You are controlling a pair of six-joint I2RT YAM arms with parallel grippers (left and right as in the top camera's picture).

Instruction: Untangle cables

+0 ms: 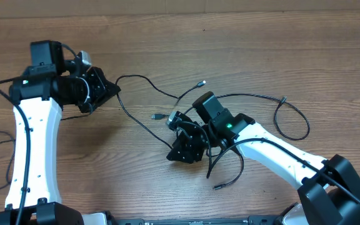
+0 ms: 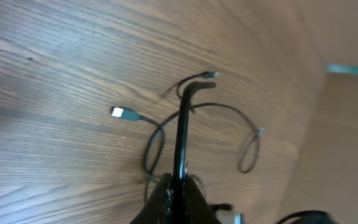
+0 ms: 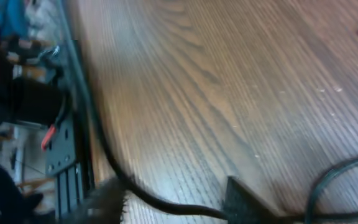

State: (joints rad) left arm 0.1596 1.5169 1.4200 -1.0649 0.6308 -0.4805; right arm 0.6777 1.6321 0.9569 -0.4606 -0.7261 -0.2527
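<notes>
Several cables [image 1: 149, 79], thin black cords, lie across the middle of the table [image 1: 242, 37]. Another, at the far left, looks fully separated.

Done, as I judge it: the strands are fanned out, one curls off to the right on its own, and four plug ends [image 1: 156, 116] lie free on the wood.

Left to do: the crossing at the centre, where strands overlap just beside my right gripper [image 1: 184, 150].

My left gripper [image 1: 108, 89] is closed and looks pinched on one strand. The wrist view shows it leading out from between the fingers toward the knot.

Right gripper: partly open; can't tell whether the fingers are moving. The wrist view is blurred, and one cord runs right past a finger.

The cords look limp and matte, with small connectors, one of them silver-tipped.
</notes>
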